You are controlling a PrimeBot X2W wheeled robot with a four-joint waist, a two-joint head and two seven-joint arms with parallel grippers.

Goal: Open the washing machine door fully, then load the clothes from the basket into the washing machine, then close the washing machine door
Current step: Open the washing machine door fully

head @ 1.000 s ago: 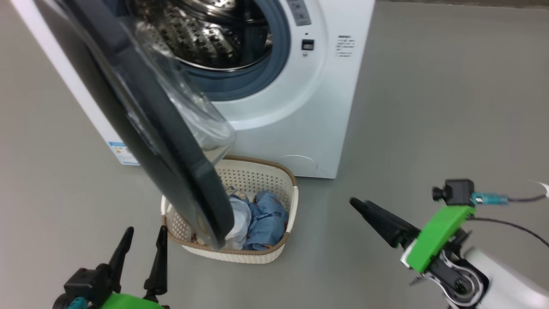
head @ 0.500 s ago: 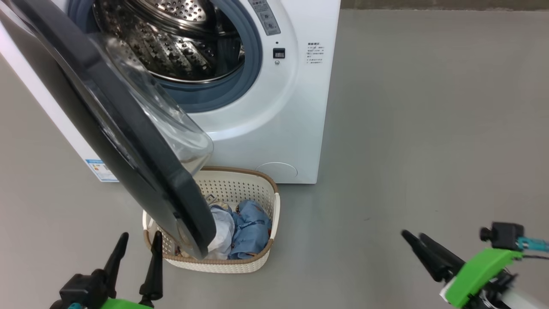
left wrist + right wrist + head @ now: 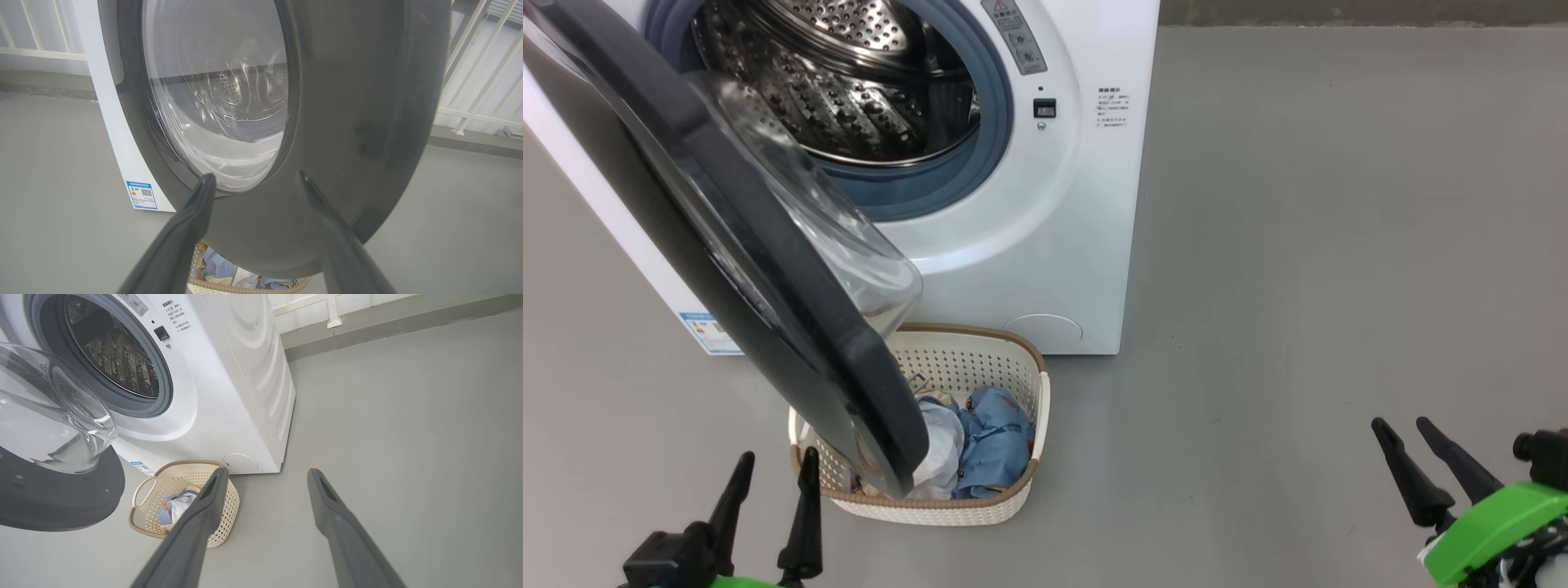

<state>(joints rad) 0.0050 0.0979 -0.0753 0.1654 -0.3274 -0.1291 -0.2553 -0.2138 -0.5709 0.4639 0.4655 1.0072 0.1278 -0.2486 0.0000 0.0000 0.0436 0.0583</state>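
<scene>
Head camera shifted, so the washing machine (image 3: 1054,245) and the basket (image 3: 947,510) sit further left in frame. The right gripper (image 3: 1401,423) has swung from mid-right, pointing left, down to the lower right corner, fingers up. Both grippers are spread wide, empty and touching nothing. The left gripper (image 3: 777,455) is low left, near the washing machine door (image 3: 727,245), which hangs part open over the basket. The clothes (image 3: 992,441) lie in the basket on the grey floor (image 3: 1298,245), just before the machine. White railing (image 3: 470,81) behind.
</scene>
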